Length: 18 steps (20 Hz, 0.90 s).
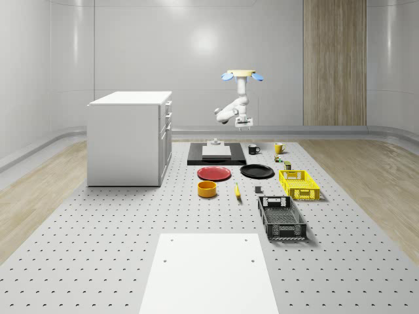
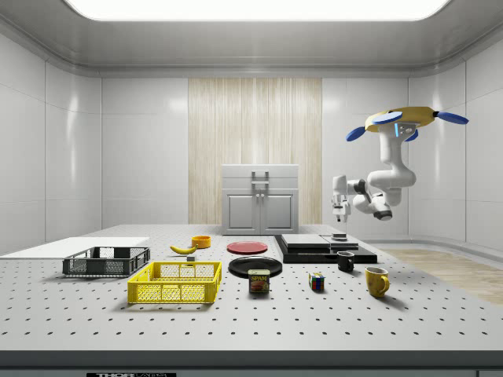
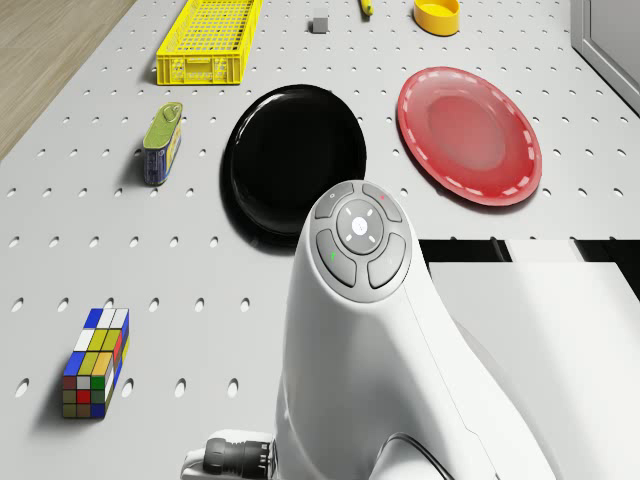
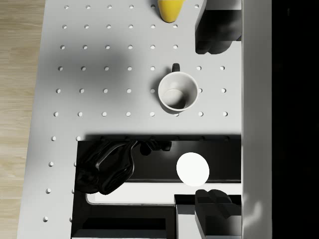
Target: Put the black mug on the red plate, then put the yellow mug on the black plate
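**Drone hovers over the far end of the tabletop, both mugs still on the bare surface**

The drone point(image 1: 241, 74) hangs in the air above the far end of the tabletop point(image 1: 131, 222), arm folded down, with the hand point(image 1: 244, 124) pointing down above the black mug point(image 1: 253, 149). In the wrist view the black mug point(image 4: 177, 91) sits clear of the 2 fingertips point(image 4: 215, 33), upright with its handle showing; the hand is spread wide and holds nothing.

The yellow mug point(image 1: 278, 148) stands just beside the black mug, towards the whole-scene view's right. Both are apart from the plates: the red plate point(image 1: 214, 173) and the black plate point(image 1: 256, 171) lie side by side nearer the camera, each bare. Just beside the black mug, on the whole-scene view's left, is a flat black platform point(image 1: 216, 154) with a white block on it.

Other clutter: an orange bowl point(image 1: 207, 189), a banana point(image 1: 237, 191), a yellow crate point(image 1: 298, 184), a black crate point(image 1: 281, 217), a tin can point(image 2: 258, 280) and a colour cube point(image 2: 316, 281). A white cabinet point(image 1: 131, 137) stands on the whole-scene view's left.

The tabletop is grey, dotted with holes, with a white sheet point(image 1: 206, 275) at the near end. Pale walls and a wooden panel point(image 1: 334, 62) close the room.
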{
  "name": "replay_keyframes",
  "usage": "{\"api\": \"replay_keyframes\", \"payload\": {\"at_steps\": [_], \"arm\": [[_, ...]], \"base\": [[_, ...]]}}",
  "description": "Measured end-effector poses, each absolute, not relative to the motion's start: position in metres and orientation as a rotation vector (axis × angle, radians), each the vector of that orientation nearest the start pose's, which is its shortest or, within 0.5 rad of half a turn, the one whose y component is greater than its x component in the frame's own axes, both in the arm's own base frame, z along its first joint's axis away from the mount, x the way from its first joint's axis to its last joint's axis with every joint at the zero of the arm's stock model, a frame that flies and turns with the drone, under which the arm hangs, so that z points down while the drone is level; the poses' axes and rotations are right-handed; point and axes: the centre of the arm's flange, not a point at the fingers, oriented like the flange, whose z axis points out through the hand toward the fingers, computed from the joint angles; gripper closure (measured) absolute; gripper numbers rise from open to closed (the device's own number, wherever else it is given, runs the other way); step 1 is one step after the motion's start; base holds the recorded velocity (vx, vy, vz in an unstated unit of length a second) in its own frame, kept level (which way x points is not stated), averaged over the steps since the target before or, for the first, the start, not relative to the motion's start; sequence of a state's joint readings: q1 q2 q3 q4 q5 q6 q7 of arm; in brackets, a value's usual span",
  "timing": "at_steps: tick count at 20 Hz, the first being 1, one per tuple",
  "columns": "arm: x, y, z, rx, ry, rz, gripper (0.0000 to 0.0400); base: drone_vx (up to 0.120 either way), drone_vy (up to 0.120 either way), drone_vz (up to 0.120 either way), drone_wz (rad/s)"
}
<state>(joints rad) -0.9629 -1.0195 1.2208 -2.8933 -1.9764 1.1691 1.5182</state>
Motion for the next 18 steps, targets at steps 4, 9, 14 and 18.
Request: {"api": "replay_keyframes", "payload": {"at_steps": [4,9,14,18], "arm": [[0.3068,0.0035,0.491,0.036,-0.019,0.785,0.0],[0.3068,0.0013,0.4909,0.015,-0.009,0.784,0.0],[0.3068,0.0004,0.4908,0.006,-0.005,0.784,0.0],[0.3068,0.0001,0.4908,0.003,-0.003,0.784,0.0]], "base": [[0.01,0.01,-0.12,0.0],[0.0,0.096,-0.12,0.0],[0.0,0.0,-0.12,0.0],[0.0,0.07,-0.12,0.0]]}}
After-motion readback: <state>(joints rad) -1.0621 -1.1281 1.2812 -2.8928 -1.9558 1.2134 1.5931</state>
